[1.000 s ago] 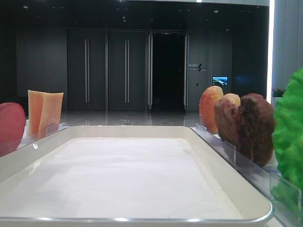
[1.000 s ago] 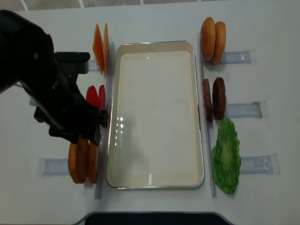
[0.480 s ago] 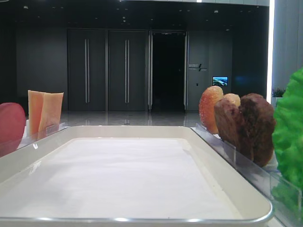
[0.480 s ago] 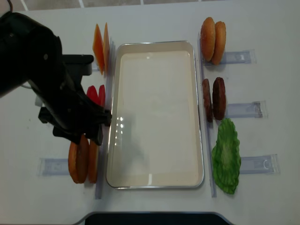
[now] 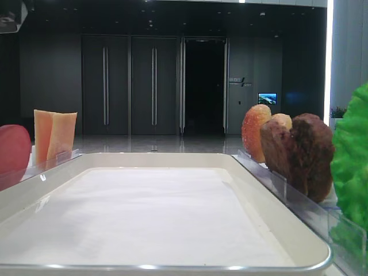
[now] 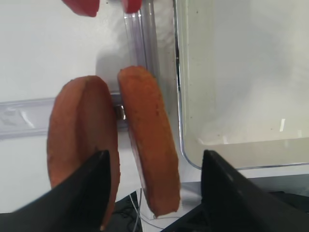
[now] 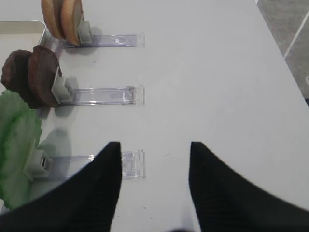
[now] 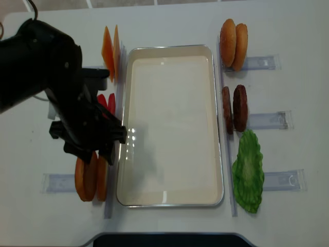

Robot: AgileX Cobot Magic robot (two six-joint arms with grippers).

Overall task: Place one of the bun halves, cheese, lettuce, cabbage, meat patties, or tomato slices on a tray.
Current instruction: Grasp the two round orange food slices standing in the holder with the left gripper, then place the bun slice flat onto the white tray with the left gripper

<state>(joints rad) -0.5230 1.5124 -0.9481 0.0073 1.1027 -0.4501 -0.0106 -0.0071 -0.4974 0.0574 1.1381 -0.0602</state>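
Two orange-brown bun halves [image 6: 147, 145] stand on edge in a clear holder left of the cream tray [image 8: 169, 48]. My left gripper [image 6: 155, 153] hangs open over them. The half nearer the tray sits between its fingers without touching them, and the other half [image 6: 82, 135] lies partly behind the left finger. The tray's white paper is bare. My right gripper [image 7: 154, 145] is open above bare table beside a clear holder [image 7: 133, 164]. It is outside the overhead view.
Left of the tray stand cheese slices [image 8: 110, 51] and red tomato slices [image 8: 105, 103], which the arm partly hides. Right of it stand two more bun halves [image 8: 234, 43], dark meat patties [image 8: 234, 108] and a green lettuce leaf [image 8: 248, 172].
The left arm has shifted right, toward the tray's edge and over the bun halves. Its jaws have kept the same width. Nothing else moved.
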